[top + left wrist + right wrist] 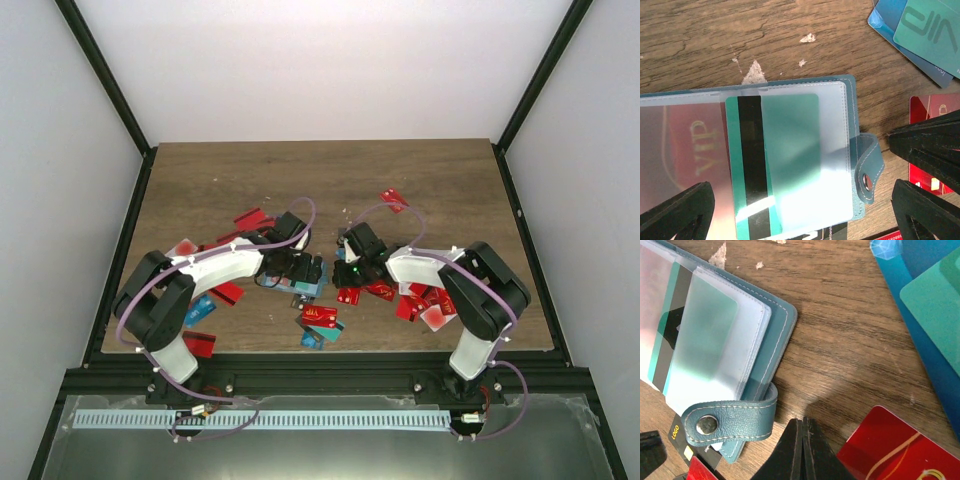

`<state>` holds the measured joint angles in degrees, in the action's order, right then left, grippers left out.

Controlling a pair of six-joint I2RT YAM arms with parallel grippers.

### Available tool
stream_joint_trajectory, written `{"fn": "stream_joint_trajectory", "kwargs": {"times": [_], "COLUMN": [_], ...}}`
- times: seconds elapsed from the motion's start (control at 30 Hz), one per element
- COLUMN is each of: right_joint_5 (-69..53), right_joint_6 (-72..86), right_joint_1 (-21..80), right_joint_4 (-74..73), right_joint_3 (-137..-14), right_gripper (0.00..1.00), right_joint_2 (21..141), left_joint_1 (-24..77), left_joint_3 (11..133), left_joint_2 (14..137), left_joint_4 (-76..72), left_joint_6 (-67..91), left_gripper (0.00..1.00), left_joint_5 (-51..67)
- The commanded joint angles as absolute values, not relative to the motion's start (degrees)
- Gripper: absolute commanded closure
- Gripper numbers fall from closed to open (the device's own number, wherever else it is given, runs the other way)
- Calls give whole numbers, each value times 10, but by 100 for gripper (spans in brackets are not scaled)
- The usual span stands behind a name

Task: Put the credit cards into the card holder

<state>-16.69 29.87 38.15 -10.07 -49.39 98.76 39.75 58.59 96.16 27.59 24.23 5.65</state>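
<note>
The teal card holder lies open on the table, its clear sleeves up and its strap with a snap to one side. A teal credit card with a black stripe sits partly inside a sleeve, and a red VIP card shows under the neighbouring sleeve. My left gripper hangs over the holder with its jaws wide apart and nothing held. My right gripper is shut and empty, its tip on the wood just beside the holder's strap. From above, both grippers meet at the holder.
Loose red credit cards lie around both arms, with teal and blue ones among them. A red card lies right of my right fingertips. The table's front edge runs just behind the arm bases.
</note>
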Motion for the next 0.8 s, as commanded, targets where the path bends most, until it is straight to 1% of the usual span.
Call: {"fn": "stream_joint_trajectory", "kwargs": {"times": [0.0, 0.43, 0.77], "right_joint_5": [-168, -167, -174], "right_joint_6": [305, 308, 309], "right_joint_1": [390, 399, 402], "right_joint_4": [-101, -98, -88], "right_joint_3": [-504, -516, -518], "right_gripper": [99, 99, 99], "right_joint_2": [1002, 1022, 1035], "left_joint_1": [398, 398, 400], "left_joint_3": [586, 573, 559], "left_joint_2": [967, 995, 996], "left_joint_4": [273, 257, 225], "left_joint_6": [235, 239, 252], "left_gripper": [2, 5, 14], "left_joint_5": [57, 69, 125]}}
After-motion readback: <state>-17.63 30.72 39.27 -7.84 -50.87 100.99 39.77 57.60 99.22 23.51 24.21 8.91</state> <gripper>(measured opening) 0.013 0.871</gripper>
